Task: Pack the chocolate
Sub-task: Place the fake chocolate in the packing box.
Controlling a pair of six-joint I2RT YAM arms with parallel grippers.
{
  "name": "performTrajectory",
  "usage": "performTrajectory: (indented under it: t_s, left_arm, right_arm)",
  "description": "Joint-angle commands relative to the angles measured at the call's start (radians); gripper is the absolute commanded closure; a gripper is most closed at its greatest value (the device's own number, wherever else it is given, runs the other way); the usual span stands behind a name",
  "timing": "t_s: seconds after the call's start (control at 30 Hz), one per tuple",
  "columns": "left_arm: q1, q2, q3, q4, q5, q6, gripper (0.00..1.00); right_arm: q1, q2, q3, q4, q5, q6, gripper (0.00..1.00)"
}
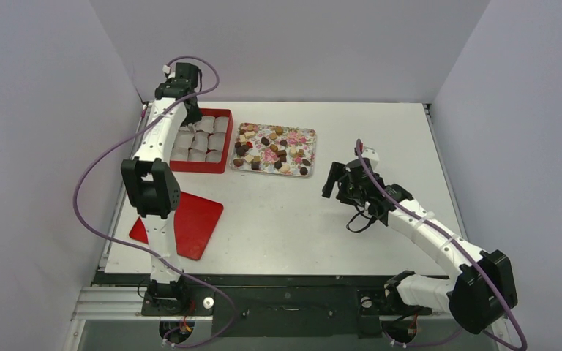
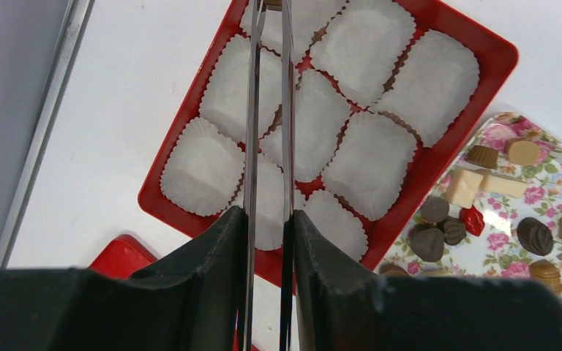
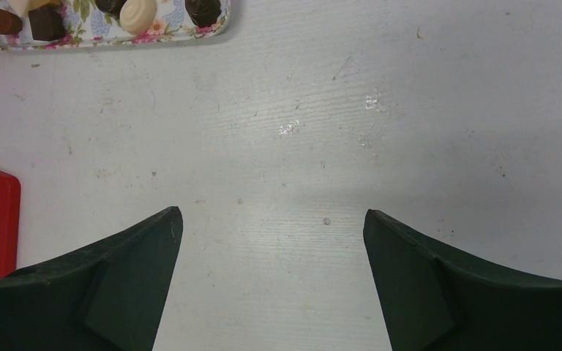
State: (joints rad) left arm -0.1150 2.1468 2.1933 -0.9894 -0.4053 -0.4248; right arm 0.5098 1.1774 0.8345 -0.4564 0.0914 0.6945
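So my left gripper (image 2: 270,9) is squeezed onto one brown chocolate (image 2: 274,3), I think, over the red box (image 2: 483,51) of paper cups (image 2: 366,161). Meanwhile my right gripper (image 3: 271,213) is spread wide above the table (image 3: 410,110), near the flowery tray (image 1: 312,136) where the other chocolates (image 1: 265,140) sit.

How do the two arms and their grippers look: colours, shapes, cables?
The left arm and the right arm have white links and bulky black joints, and a purple cable loops along each. The left gripper carries two thin, silvery metal blades on black bases. The right gripper has broad, matte black fingers tapering to points. No markings are legible.
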Motion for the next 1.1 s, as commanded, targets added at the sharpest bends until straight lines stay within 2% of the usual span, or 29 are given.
performTrajectory:
  t_s: [0.0,0.37,0.67,0.83,1.07]
  left_arm:
    - [0.02,0.021,0.057,0.02,0.03,0.036,0.85]
    - [0.028,0.04,-0.008,0.062,0.039,0.035,0.84]
    - [0.03,0.052,-0.014,0.073,0.037,0.046,0.74]
    - [0.03,0.049,-0.007,0.071,0.032,0.057,0.61]
    - [0.031,0.046,0.033,0.053,0.038,0.063,0.56]
  right_arm:
    - [-0.007,0.019,0.037,0.053,-0.004,0.0,0.11]
    - [-0.006,0.046,0.043,0.064,-0.006,0.003,0.11]
    - [-0.007,0.044,0.042,0.065,-0.007,0.006,0.11]
    - [-0.006,0.038,0.04,0.064,-0.003,0.007,0.11]
    - [-0.008,0.031,0.042,0.058,-0.006,0.003,0.11]
